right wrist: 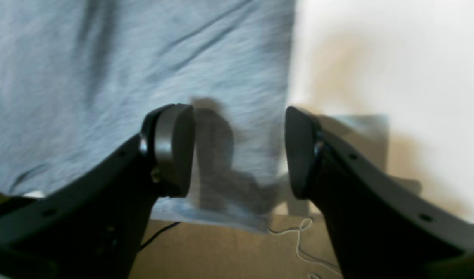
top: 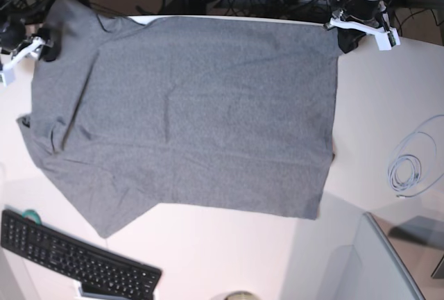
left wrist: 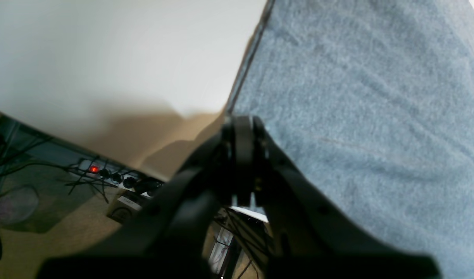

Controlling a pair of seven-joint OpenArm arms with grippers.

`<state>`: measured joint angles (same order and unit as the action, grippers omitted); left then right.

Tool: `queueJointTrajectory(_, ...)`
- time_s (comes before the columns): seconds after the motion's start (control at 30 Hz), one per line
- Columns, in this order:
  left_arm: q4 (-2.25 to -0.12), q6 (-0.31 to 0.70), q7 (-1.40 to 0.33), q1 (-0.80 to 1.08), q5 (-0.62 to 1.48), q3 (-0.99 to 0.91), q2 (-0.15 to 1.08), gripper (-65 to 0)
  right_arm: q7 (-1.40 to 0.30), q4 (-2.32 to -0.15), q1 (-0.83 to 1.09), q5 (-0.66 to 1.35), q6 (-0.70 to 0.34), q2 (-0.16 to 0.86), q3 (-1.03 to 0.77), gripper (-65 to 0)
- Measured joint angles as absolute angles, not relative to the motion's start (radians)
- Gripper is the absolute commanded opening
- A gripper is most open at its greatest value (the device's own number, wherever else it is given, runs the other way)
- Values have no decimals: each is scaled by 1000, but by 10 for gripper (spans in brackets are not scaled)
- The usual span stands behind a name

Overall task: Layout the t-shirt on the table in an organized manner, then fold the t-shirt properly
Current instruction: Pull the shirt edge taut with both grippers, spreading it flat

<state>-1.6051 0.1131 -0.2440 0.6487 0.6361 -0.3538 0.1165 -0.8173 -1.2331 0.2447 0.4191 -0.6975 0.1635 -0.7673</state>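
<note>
Shirt fabric: my t-shirt [top: 187, 112] is a soft heather-grey knit, faintly fuzzy up close in my left wrist view [left wrist: 368, 116], with shallow creases running across it.
Shirt shape: it lies spread nearly flat, a broad rectangle with one short sleeve angling toward the near left corner of the counter; a few folds gather along its left side.
Shirt place: it covers most of the counter's far half, its top edge running along the far edge, its right edge straight and well apart from the right edge of the counter.
Counter: smooth, white, matte [top: 388, 92]; bare on the right side and along the near edge.
My left hand: [left wrist: 242, 155] black, hard plastic fingers pressed together at the far right corner of the shirt; the hem edge runs right up to my fingertips, but I cannot tell whether cloth is pinched between them.
My right hand: [right wrist: 240, 151] spread wide, its rounded pads [right wrist: 174, 149] apart over the shirt's edge at the far left corner, holding nothing; the view is blurred.
Other things: a black keyboard [top: 73, 258] sits at the near left corner, and a coiled white cable [top: 409, 168] lies near the right edge.
</note>
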Motion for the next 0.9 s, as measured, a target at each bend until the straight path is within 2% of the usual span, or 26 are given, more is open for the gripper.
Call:
queueJointTrajectory(0.1,-1605,113,-244,649,636,-351,116,-650,-833,-1251,249,413,-698,155,-767,-314)
queueJointTrajectory(0.13,-1605,113,-244,649,636,-350,116,-650,-836,-1259,252,411,-698,153,-765,-336)
queueJointTrajectory(0.17,-1605,113,-244,649,636,-350,116,-650,-839,-1264,257,410,-698,153,-764,-380)
queueJointTrajectory(0.2,-1605,113,-244,649,636,-350,117,-650,-842,-1264,262,408,-698,149,-764,-450)
queueJointTrajectory(0.27,-1605,113,-244,649,636,-350,117,-650,-851,-1266,267,400,-699,148,-764,-621)
queueJointTrajectory(0.3,-1605,113,-244,649,636,-350,117,-650,-860,-1268,267,397,-699,148,-766,-650)
queueJointTrajectory(0.37,-1610,113,-244,649,636,-350,116,-650,-869,-1282,270,389,-700,146,-766,-632)
queueJointTrajectory(0.43,-1621,113,-245,654,636,-350,116,-650,-907,-1340,299,366,-699,134,-764,-650)
queueJointTrajectory(0.57,-1673,113,-244,679,635,-350,117,-650,-1025,-1515,377,350,-694,104,-770,-647)
queueJointTrajectory(0.77,-1754,114,-248,724,636,-354,117,-650,-1053,-1702,431,367,-696,46,-765,-647)
queueJointTrajectory(0.9,-1804,118,-256,770,636,-372,121,-650,-1066,-1750,443,359,-697,53,-768,-647)
